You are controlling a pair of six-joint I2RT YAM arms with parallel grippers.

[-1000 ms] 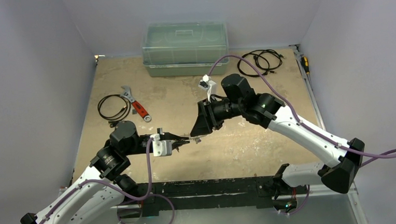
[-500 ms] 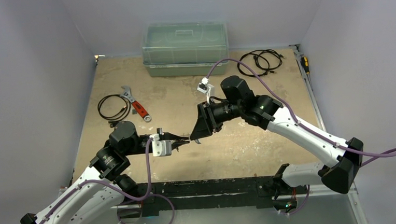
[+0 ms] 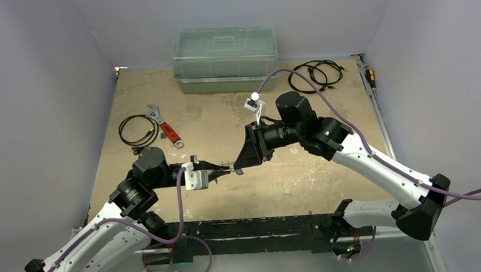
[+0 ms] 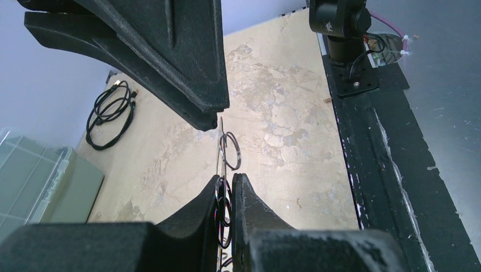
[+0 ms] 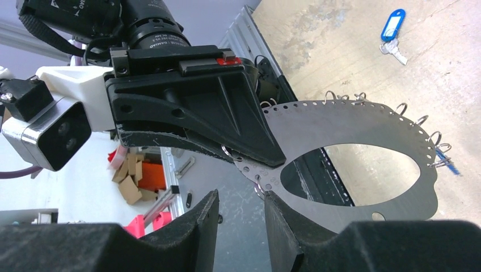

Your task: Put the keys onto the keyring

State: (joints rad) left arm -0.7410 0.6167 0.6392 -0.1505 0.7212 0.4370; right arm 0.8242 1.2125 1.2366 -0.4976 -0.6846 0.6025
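The left end effector (image 4: 227, 181) is clamped narrow on the keyring (image 5: 340, 122), holding it edge-on above the near worktop (image 3: 291, 177), just as a second ago. The right end effector (image 5: 242, 198) is part open and brackets the keyring's rim without visibly gripping it. Its arm has shifted slightly right. A blue-tagged key (image 5: 393, 28) lies on the worktop past the keyring. Farther off, the wrench (image 3: 165, 129), cables (image 3: 315, 74) and box (image 3: 224, 58) are unmoved.
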